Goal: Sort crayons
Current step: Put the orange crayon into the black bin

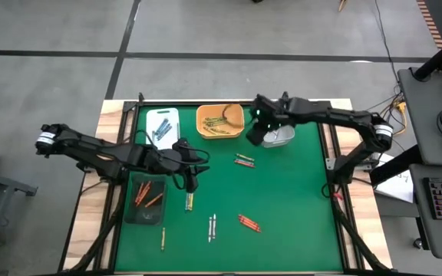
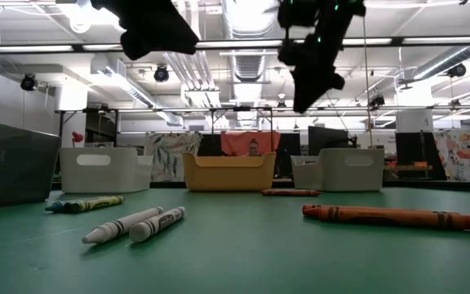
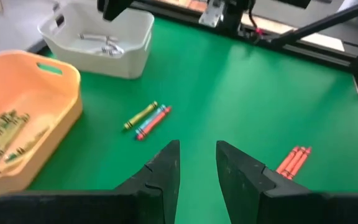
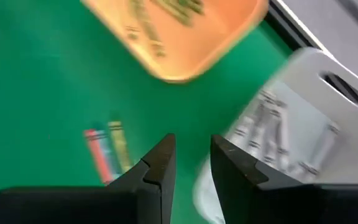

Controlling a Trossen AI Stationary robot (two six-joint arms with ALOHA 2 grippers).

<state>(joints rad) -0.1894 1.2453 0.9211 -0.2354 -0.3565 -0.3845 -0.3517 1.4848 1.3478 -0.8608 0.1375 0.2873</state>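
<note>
High view: the right end effector (image 1: pixel 257 132) hangs over the near-left edge of the white tray (image 1: pixel 281 136), jaws parted by a narrow gap and holding nothing. The nearest loose crayons (image 1: pixel 244 161), a small mixed-colour cluster, lie on the green tabletop (image 1: pixel 290 199) just below it and a little toward the robot's side, long axes running roughly across the tabletop. In the right wrist view that cluster (image 4: pixel 107 152) sits just beside the fingers, with the orange tray (image 4: pixel 185 31) farther ahead. The left end effector (image 1: pixel 191 175), also narrowly parted and empty, hovers near a yellow-olive crayon (image 1: pixel 189 202) and beside the dark tray (image 1: pixel 144 199). By position, the right arm looks nearer to the mixed cluster.
</note>
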